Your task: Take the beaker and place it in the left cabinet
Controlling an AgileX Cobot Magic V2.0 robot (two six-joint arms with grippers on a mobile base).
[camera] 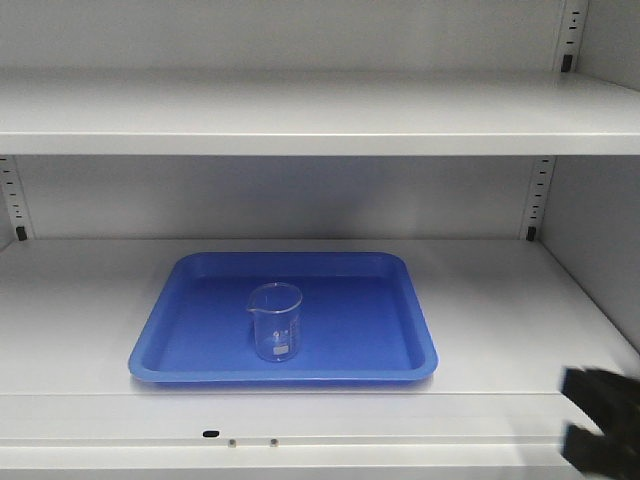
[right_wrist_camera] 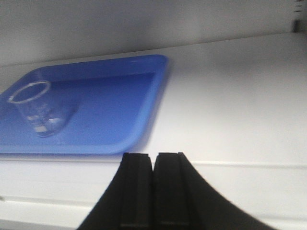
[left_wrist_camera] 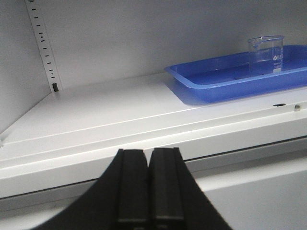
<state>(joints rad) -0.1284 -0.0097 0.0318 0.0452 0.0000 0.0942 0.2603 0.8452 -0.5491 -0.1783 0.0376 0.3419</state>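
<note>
The small clear glass beaker (camera: pixel 275 321) stands upright in a blue tray (camera: pixel 380 365) on a shelf of the light grey cabinet (camera: pixel 500 330). It also shows in the left wrist view (left_wrist_camera: pixel 266 54) at the far right and in the right wrist view (right_wrist_camera: pixel 38 114) at the left. My left gripper (left_wrist_camera: pixel 148 152) is shut and empty, in front of and below the shelf's front edge, left of the tray. My right gripper (right_wrist_camera: pixel 153 155) is shut and empty, at the shelf's front edge, right of the tray (right_wrist_camera: pixel 120 110). A black part of the right arm (camera: pixel 600 425) shows at the bottom right.
An upper shelf (camera: pixel 300 115) lies above the tray. Slotted rails run up the back corners (camera: pixel 536 195), (left_wrist_camera: pixel 44 48). The cabinet's right side wall (camera: pixel 600 240) bounds the shelf. Bare shelf surface (left_wrist_camera: pixel 105 110) lies left of the tray and to its right (right_wrist_camera: pixel 230 100).
</note>
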